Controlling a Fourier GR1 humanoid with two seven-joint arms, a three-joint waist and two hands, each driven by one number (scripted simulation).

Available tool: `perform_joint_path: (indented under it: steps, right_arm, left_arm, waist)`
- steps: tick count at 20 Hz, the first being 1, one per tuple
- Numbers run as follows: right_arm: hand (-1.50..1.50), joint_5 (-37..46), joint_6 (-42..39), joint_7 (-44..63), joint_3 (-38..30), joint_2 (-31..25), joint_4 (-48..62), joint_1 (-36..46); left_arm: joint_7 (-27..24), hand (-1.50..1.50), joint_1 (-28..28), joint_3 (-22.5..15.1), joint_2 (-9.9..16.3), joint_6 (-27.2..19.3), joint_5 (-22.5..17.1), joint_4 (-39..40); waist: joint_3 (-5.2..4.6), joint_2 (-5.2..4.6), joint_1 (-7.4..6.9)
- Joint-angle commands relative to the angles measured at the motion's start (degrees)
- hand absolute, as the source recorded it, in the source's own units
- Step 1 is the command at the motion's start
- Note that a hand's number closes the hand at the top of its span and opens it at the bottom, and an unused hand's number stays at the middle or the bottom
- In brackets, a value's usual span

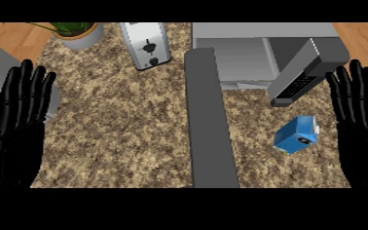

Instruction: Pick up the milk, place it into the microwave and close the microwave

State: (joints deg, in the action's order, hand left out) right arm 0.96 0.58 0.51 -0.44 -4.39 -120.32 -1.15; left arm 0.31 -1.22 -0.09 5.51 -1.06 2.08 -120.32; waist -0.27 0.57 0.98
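1. The milk (296, 135), a blue carton with a small white cap, lies tilted on the speckled tabletop (115, 126) in the lower right of the frame. No hand touches it.
2. The microwave (237, 53) sits at the upper right of the frame, above the milk. Its cavity is open and looks pale grey inside.
3. The microwave door (210, 119) is swung open: a long dark grey slab running from the upper middle of the frame down to the lower edge, just left of the milk.
4. A grey panel with dark buttons (300, 78) slants down from the microwave's right side, ending just above the milk.
5. The right hand (350, 105) shows at the right edge of the frame, released, fingers straight and pointing up. It is to the right of the milk and apart from it, grasping nothing.
6. The left hand (23, 112) shows at the left edge of the frame, also released with fingers straight and up, well apart from the milk, grasping nothing.
7. A silver toaster (146, 45) stands at the upper middle of the frame, left of the microwave.
8. A potted plant (78, 33) with green leaves sits in the upper left corner.
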Motion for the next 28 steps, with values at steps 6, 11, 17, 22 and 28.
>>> perform_joint_path:
  steps: [6, 11, 17, 22, 28]
  right_arm:
    - [-1.50, -0.6, 5.2, 11.1, -4.4, -0.2, -2.4, 8.8]
    - [-1.50, -3.6, 1.5, 22.4, -4.1, -4.0, -8.0, 7.7]
    - [-1.50, 4.3, 6.3, 29.8, -0.5, -2.0, -14.2, 7.4]
    - [-1.50, 5.9, 5.5, 21.2, -2.2, -1.1, -6.6, 3.5]
    - [-1.50, 9.8, 5.9, 19.3, 3.4, 2.6, -9.7, -4.7]
  left_arm:
    - [-0.1, -1.50, 8.8, 6.1, 1.6, 2.1, -6.1, 7.2]
    - [-3.2, -1.50, -3.9, 4.4, -2.6, 1.8, -7.1, 5.8]
    - [0.8, -1.50, -8.4, 8.5, 0.3, 5.6, -12.8, -1.3]
    - [-1.4, -1.50, -17.7, 8.8, -1.1, 9.0, -14.2, -7.9]
    - [-2.4, -1.50, -20.5, 10.6, -2.2, 12.7, -16.0, -7.6]
  waist:
    - [0.25, -0.58, -0.86]
    - [0.24, -0.47, -1.09]
    - [0.24, -0.47, -1.20]
    - [0.27, -0.49, -1.58]
    - [0.27, -0.47, -1.24]
